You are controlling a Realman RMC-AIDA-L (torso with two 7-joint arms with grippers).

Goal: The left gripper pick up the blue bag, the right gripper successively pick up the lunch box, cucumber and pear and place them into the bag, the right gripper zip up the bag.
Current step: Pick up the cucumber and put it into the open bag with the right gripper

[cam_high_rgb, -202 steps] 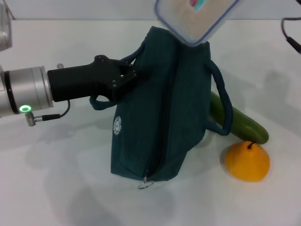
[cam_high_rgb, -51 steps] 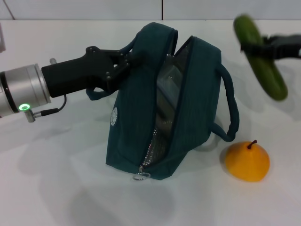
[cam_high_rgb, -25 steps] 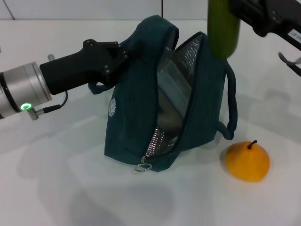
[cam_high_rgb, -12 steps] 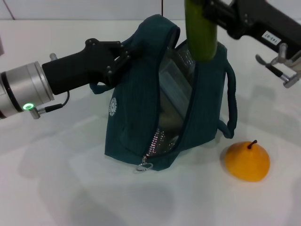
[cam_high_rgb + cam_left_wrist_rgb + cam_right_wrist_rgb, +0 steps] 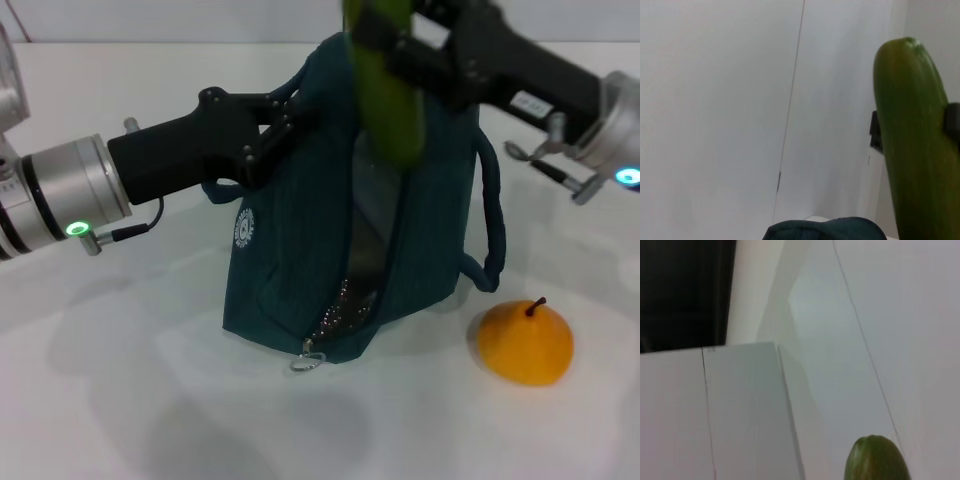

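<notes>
Head view: left gripper (image 5: 283, 125) clamped on the left side of the blue bag (image 5: 290, 260), holding it upright and unzipped on the white desk (image 5: 120, 400); right gripper (image 5: 400, 45) closed around the cucumber (image 5: 385, 90), held near-vertical with lower end at the bag's opening; pear (image 5: 526, 343) on desk just beside bag's right side, apart from it. Left wrist view: cucumber (image 5: 917, 145) upright against a pale wall, dark gripper parts at both its sides, bag's top edge (image 5: 827, 230) below. Right wrist view: only the cucumber's rounded tip (image 5: 876, 459) against wall panels.
</notes>
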